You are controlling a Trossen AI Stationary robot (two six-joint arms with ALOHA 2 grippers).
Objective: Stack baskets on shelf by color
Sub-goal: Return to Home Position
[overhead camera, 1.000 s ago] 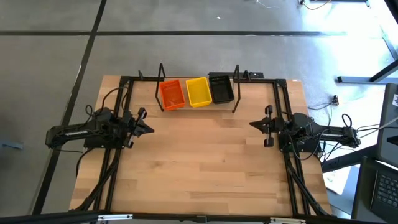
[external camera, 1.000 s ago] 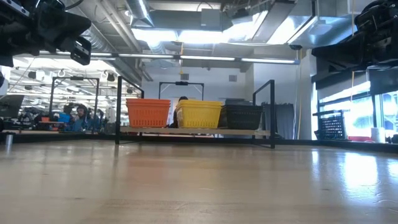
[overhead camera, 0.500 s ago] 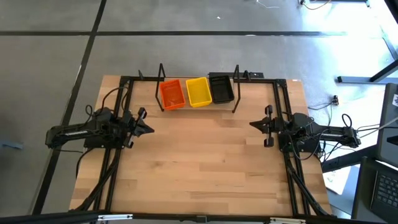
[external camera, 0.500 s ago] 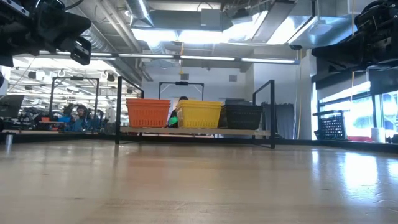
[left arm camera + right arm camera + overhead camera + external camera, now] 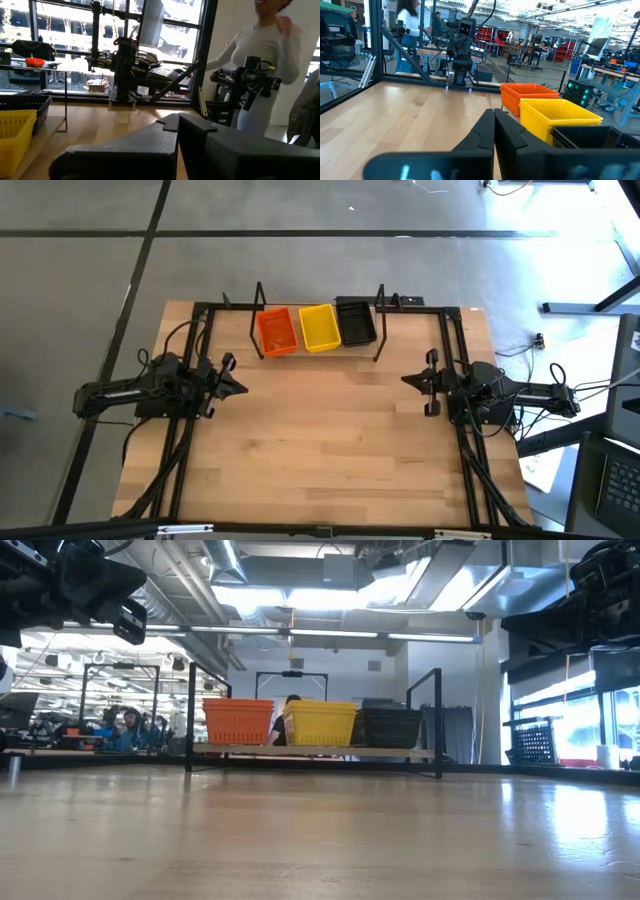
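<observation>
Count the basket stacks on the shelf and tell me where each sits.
3. Seen from above: the orange stack at the shelf's left end, the yellow stack in the middle, the black stack at the right end. Baskets nested inside each are hidden.

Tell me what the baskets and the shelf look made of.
The baskets look like matte plastic: fine mesh sides, solid orange, yellow and black. The shelf shows a pale wood-coloured plank in a thin black frame, probably metal.
</observation>
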